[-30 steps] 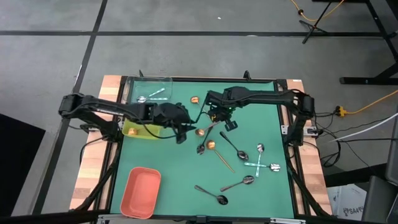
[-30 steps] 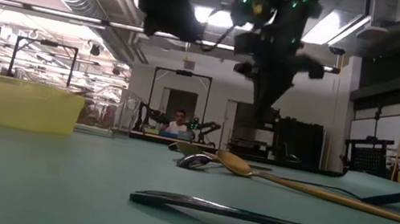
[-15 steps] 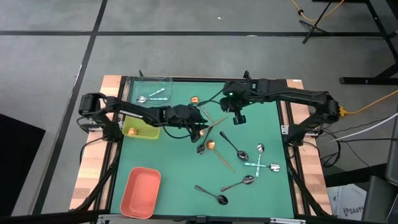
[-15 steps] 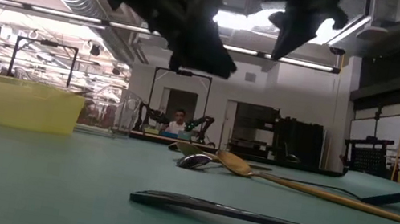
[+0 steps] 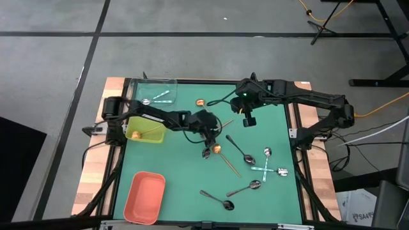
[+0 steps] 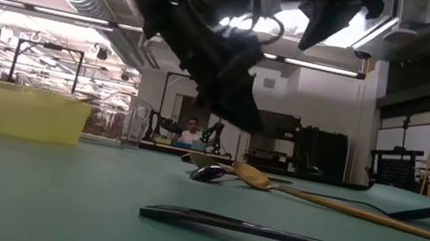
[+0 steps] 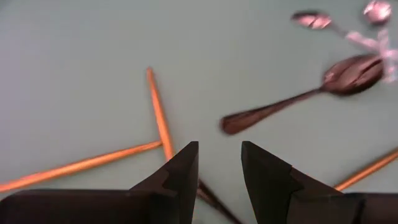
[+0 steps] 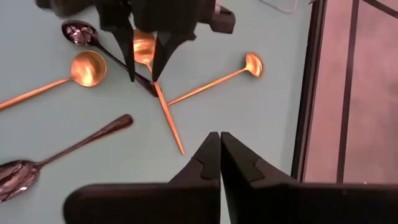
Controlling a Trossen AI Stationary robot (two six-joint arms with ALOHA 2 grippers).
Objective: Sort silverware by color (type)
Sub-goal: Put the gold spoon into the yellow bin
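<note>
Spoons lie scattered on the green mat: copper ones [image 5: 217, 148] [image 5: 199, 102], dark ones [image 5: 239, 150] [image 5: 220, 203] and silver ones [image 5: 267, 153] toward the right. My left gripper [image 5: 211, 133] is open and hangs above the middle cluster. In its wrist view the fingers [image 7: 219, 165] stand over two crossing copper handles [image 7: 158, 112] and a dark spoon handle [image 7: 211, 199]. The right wrist view shows them on either side of a copper spoon bowl [image 8: 144, 46], clear of the mat. My right gripper [image 5: 248, 121] is shut, empty and raised near the far right.
A clear tray [image 5: 156, 92] with silver spoons sits at the far left. Beside it is a yellow-green tray [image 5: 144, 131] holding a copper spoon. A salmon tray [image 5: 145, 197] lies at the near left. The mat's raised frame [image 5: 291, 128] borders the right side. A person shows in the room behind [image 6: 192, 132].
My left gripper has swung from beside the yellow-green tray toward the table's right and come down over the middle spoon cluster. My right gripper has risen and drawn back toward the far right. No spoon has visibly moved.
</note>
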